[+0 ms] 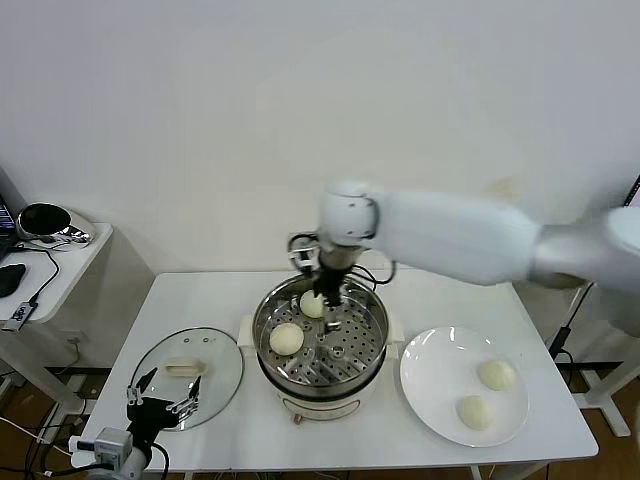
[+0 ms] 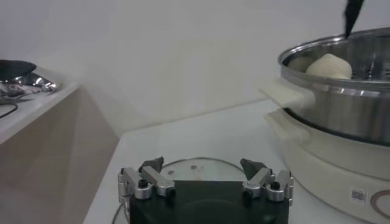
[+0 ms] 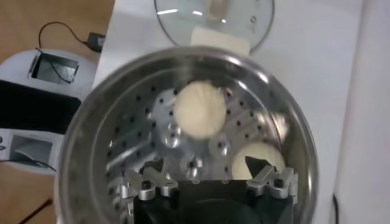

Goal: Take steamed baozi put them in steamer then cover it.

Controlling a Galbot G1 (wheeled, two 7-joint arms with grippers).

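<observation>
- The steamer (image 1: 322, 345) stands near the middle of the white counter (image 1: 250, 430), its shiny steel pot sitting on a white base with side handles
- Two steamed baozi lie on the perforated tray inside the pot: one (image 1: 287, 338) on the robot's left part of the tray, the other (image 1: 313, 304) toward the far rim
- The right pincer (image 1: 327, 300) reaches down into the pot from the far side, just beside the far bun; its fingers (image 3: 268, 178) stand wide apart and hold nothing, and in the right wrist view that bun (image 3: 259, 159) lies just below them, partly behind the right-hand tip
- In the same view the other bun (image 3: 200, 109) rests apart, near the tray's middle
- A flat white plate (image 1: 425, 375) sits on the counter to the robot's right of the steamer, carrying two more buns (image 1: 497, 374) (image 1: 475, 411), near each other but not touching
- The round glass lid (image 1: 187, 377) with its cream handle lies flat on the counter to the robot's left of the steamer
- The left pincer (image 1: 160, 398) waits low at the near left edge of the counter, over the near rim of the lid, fingers (image 2: 146, 179) spread wide and empty
</observation>
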